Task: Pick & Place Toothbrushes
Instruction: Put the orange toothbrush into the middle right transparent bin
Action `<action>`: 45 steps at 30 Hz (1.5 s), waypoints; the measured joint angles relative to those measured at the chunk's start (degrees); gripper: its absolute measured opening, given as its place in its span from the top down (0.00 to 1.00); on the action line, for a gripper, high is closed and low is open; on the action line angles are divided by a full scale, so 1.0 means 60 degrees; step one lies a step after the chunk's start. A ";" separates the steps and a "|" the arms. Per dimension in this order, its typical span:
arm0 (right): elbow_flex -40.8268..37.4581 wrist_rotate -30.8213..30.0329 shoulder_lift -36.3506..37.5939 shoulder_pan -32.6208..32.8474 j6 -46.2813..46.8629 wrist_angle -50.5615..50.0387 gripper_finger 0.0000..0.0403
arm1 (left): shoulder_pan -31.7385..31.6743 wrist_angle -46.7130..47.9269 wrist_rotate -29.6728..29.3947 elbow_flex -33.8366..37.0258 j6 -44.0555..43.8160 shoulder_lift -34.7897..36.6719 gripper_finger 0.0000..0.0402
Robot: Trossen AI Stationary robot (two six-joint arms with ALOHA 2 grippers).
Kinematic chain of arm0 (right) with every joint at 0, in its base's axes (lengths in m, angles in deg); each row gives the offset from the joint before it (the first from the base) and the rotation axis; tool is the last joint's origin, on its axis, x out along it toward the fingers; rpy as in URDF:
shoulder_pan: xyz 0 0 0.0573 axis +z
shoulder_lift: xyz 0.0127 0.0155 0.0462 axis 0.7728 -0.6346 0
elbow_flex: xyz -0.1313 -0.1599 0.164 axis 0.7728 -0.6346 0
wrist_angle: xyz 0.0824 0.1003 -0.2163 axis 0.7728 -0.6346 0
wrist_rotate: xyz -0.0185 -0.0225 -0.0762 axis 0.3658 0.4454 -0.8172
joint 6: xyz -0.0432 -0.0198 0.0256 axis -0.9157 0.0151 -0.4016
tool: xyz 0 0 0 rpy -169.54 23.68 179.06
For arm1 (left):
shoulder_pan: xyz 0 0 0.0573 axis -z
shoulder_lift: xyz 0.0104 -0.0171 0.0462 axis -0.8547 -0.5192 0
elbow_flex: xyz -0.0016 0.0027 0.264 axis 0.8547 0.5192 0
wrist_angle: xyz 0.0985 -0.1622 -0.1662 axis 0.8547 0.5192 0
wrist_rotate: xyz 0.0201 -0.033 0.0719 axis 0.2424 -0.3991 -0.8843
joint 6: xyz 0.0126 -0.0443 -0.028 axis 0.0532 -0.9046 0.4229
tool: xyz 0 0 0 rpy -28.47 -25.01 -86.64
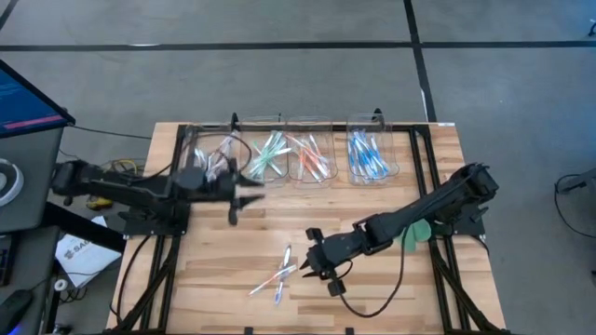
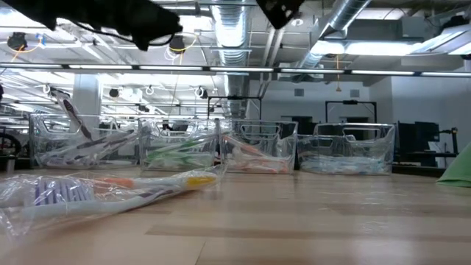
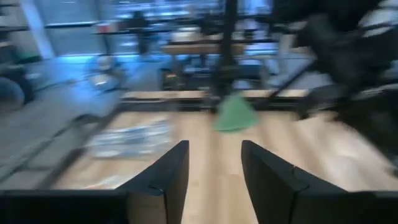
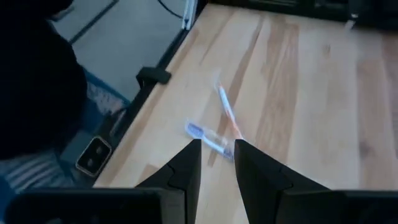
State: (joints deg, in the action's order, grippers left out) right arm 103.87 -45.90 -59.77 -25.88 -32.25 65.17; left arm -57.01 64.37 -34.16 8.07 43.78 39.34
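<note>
1. Wrapped toothbrushes (image 2: 110,193) lie closest to the low camera; from above this loose cluster (image 1: 279,275) sits near the table's (image 1: 372,298) 6 o'clock edge.
2. At 12 o'clock stand 4 clear bins (image 1: 311,149), holding sorted toothbrushes (green, orange and blue ones show).
3. Left gripper (image 1: 244,194) hovers just in front of the leftmost bins, its jaws parted and empty.
4. Right gripper (image 1: 308,260) hangs beside the loose cluster at its 3 o'clock; fingers (image 4: 186,165) nearly closed, gripping nothing.
5. Green leaf-shaped piece (image 1: 415,235) lies at 3 o'clock.
6. No writing is fully readable.
</note>
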 joint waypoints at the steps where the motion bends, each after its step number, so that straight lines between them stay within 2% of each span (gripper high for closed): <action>1: -0.0007 0.0005 -0.0088 0.0023 -0.0034 0.0141 0.77 | 0.0366 -0.0001 0.0000 0.0000 0.0003 0.0000 0.64; 9: 0.0031 -0.0067 -0.0804 0.0131 -0.0943 0.2543 0.77 | 0.3026 0.0006 -0.0001 0.0000 -0.0091 0.0000 0.57; 17: 0.0060 -0.1949 -0.1337 0.0685 -0.2635 0.3234 0.70 | 0.5193 -0.0004 -0.0001 0.0000 -0.1082 0.0000 0.57; 22: 0.1049 -0.2939 -0.2138 0.0942 -0.3311 0.3229 0.63 | 0.6211 -0.0004 -0.0003 0.0000 -0.1523 -0.0067 0.57; 25: 0.2215 -0.3630 -0.2841 0.0947 -0.3434 0.2635 0.58 | 0.6628 -0.0023 -0.0003 0.0000 -0.1572 -0.0201 0.58; 28: 0.3796 -0.4017 -0.3617 0.0987 -0.3273 0.0889 0.51 | 0.6952 -0.0023 -0.0006 0.0000 -0.1821 -0.0421 0.58; 35: 0.7746 -0.3964 -0.6022 0.1015 -0.2027 -0.3185 0.41 | 0.7593 -0.0022 -0.0008 0.0004 -0.2508 -0.1058 0.58; 39: 0.9681 -0.3877 -0.7248 0.1009 -0.2002 -0.4493 0.41 | 0.7962 -0.0020 -0.0006 0.0004 -0.2861 -0.1389 0.57; 43: 1.0933 -0.3671 -0.7931 0.0906 -0.1773 -0.5024 0.41 | 0.8395 -0.0032 -0.0008 0.0004 -0.3247 -0.1658 0.57; 45: 1.0861 -0.3591 -0.7983 0.0803 -0.1513 -0.5033 0.41 | 0.8599 -0.0058 -0.0008 0.0004 -0.3285 -0.1763 0.57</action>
State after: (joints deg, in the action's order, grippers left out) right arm 169.04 -67.45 -107.66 -21.06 -41.33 34.97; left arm -5.41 64.02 -34.21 8.09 24.07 28.77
